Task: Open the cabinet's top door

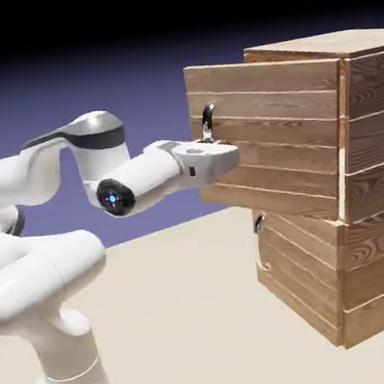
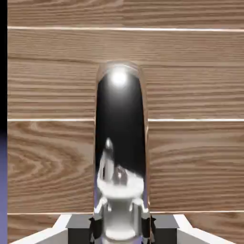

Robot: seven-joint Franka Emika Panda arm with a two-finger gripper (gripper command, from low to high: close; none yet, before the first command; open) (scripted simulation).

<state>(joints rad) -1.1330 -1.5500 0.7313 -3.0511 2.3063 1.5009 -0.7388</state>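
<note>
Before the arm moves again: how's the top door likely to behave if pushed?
The top door will probably stay stiff, being flat planks. It likely swings rather than slides, since it stands ajar at one edge. The curved handle looks glossy, so the gripper might slip.

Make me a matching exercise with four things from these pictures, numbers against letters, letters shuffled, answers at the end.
1. Top door
2. Lower door
3. Top door's handle
4. Robot arm

A. White, in the exterior view's left part
B. Closed against the cabinet
C. Between the hand's fingertips
D. Swung open

Pairs: 1-D, 2-B, 3-C, 4-A
</note>
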